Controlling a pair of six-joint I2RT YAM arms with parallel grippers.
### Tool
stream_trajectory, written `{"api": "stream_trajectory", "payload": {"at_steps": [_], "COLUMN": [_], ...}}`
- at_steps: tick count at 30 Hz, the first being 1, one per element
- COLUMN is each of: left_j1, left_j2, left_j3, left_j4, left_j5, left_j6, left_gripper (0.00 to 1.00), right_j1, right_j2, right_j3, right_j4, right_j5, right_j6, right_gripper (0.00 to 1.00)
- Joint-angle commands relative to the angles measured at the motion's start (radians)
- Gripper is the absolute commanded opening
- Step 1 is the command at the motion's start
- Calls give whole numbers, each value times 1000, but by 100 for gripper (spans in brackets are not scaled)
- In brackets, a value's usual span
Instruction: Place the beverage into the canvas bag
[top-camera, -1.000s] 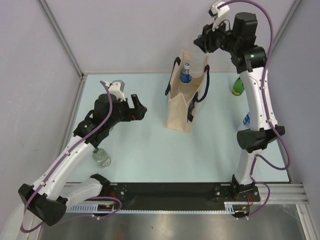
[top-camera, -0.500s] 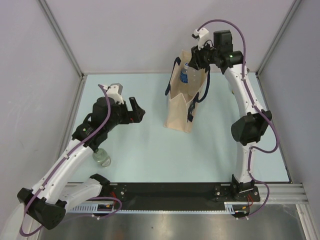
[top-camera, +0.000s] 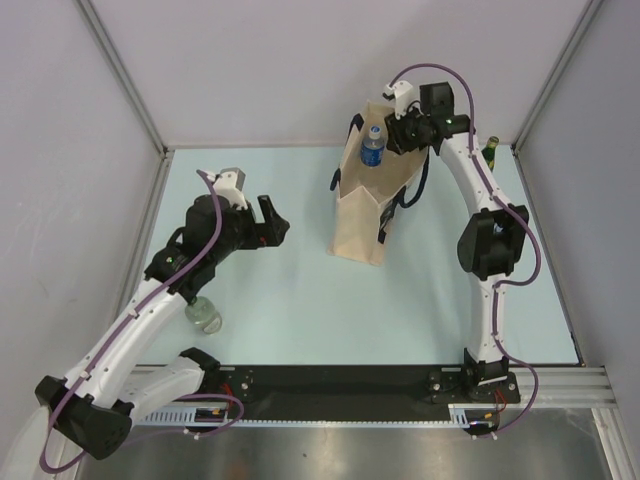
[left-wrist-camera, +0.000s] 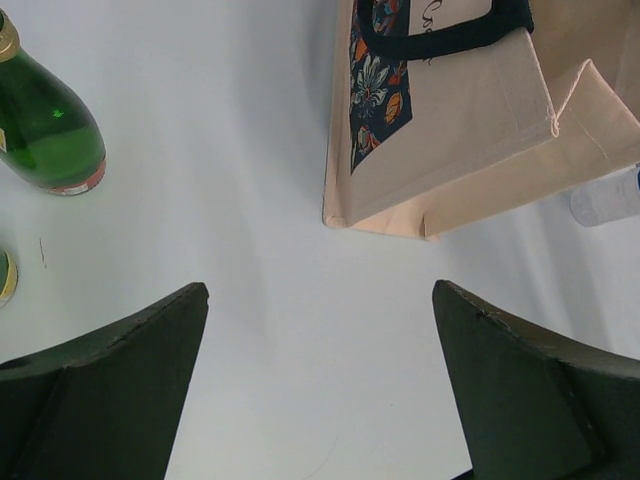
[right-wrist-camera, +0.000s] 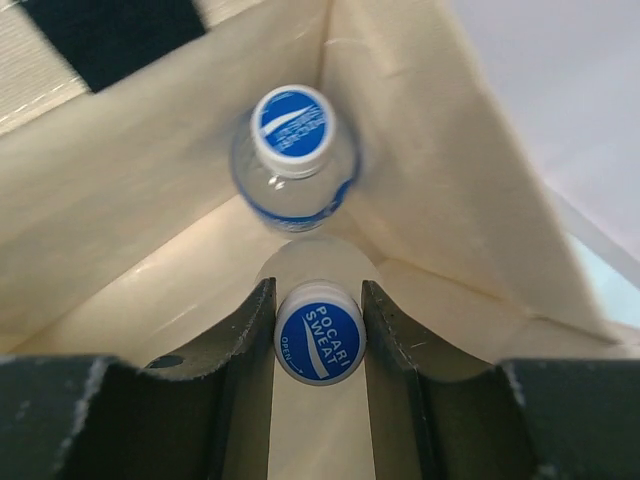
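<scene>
The beige canvas bag (top-camera: 362, 205) with navy handles stands upright mid-table. A clear bottle with a blue cap (top-camera: 373, 143) stands inside it. My right gripper (top-camera: 402, 130) hangs over the bag's mouth. In the right wrist view it (right-wrist-camera: 318, 300) is shut on the blue Pocari Sweat cap of a second bottle (right-wrist-camera: 319, 335), held down inside the bag (right-wrist-camera: 150, 190) beside the first bottle (right-wrist-camera: 293, 150). My left gripper (top-camera: 277, 222) is open and empty, left of the bag. Its view shows its spread jaws (left-wrist-camera: 320, 290) above bare table, facing the bag (left-wrist-camera: 450, 130).
A clear bottle (top-camera: 205, 315) stands under my left arm. A green bottle (top-camera: 490, 148) stands at the far right, another in the left wrist view (left-wrist-camera: 45, 125). A clear bottle (left-wrist-camera: 605, 195) shows past the bag's right side. Grey walls close in the table.
My right arm has moved down from high above to the bag's mouth, carrying its bottle in. My left arm has barely moved.
</scene>
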Motion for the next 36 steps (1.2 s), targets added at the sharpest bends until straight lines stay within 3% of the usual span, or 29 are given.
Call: {"api": "stream_trajectory", "payload": {"at_steps": [1,16,19,20,23,28,31,36], "left_j1": [11,12,12,12,14,14,14,14], "left_j2": [3,43,32,32,34,38,35,28], "left_j3": [8,42,42,43,54,73,73,76], "left_j4": [35,33,34,33,31,27,28,28], "left_j5": [12,20,15,15,14,15,18,21], "left_j6": [-4,9,9,9,16,25,25,24], "left_gripper": [100,100,100,100,100,100,100,100], "right_j1": [-36,-37,-37,-37,-39,-39,-37,-36], "right_j2": [-38,-9,-23,-24,-32,-44,-56,-85], "right_j3": [28,-94,-131,-136,-150,-160,-168,-200], "right_j4": [209,278,274,271,252,223,196,189], "right_j5": [82,57,40,27,-1,-29,-58,-64], "right_j6": [-70,-120,-128,-128,-128,-126,-131,-125], "right_gripper": [0,0,10,19,31,42,54,62]}}
